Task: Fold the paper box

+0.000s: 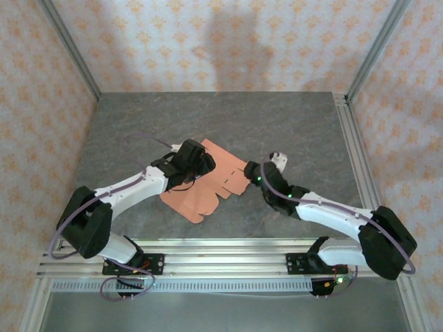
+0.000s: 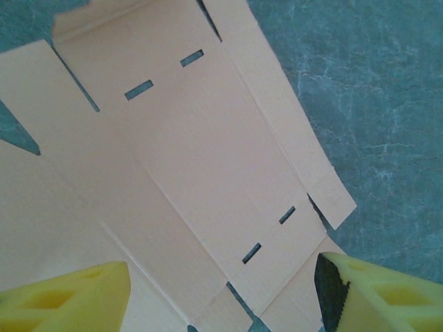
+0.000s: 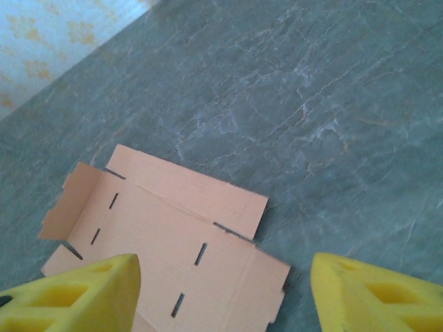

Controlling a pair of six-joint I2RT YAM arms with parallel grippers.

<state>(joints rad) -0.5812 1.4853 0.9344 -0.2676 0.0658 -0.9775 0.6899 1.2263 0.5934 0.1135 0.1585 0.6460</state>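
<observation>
Both reaching inward, left gripper and right gripper hover spread over the paper box

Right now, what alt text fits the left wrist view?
The paper box, a flat salmon-orange card sheet with four short slots, lies unfolded on a grey-green marbled table. The left pincer hangs over one end, yellow fingers spread wide.
</observation>
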